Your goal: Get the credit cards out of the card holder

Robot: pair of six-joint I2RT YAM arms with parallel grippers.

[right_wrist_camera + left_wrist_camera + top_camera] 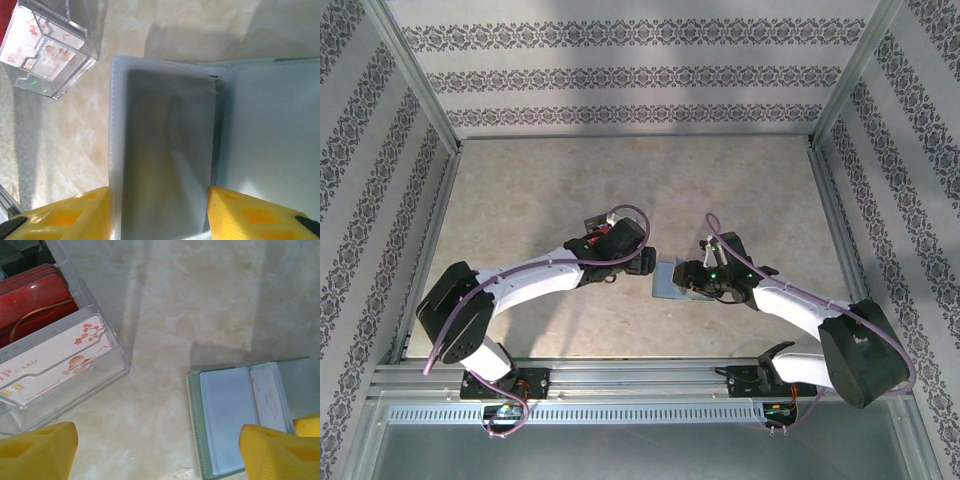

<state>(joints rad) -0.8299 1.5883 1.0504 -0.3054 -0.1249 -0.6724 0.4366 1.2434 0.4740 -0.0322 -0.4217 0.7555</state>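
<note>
The card holder lies open on the table between my two grippers, pale teal with light blue slots. My right gripper comes in from the right. Its yellow fingers touch both side edges of one panel, which bows slightly, and the gripper is half open across that panel. My left gripper hovers just left of the holder, open, with bare table and the holder's left edge between its fingers. The credit cards are hidden inside the slots; a whitish strip sits in one.
A clear plastic tray stands just left of the holder, holding red cards and a white card with a flower print. It also appears in the right wrist view. Metal rails and patterned walls border the table.
</note>
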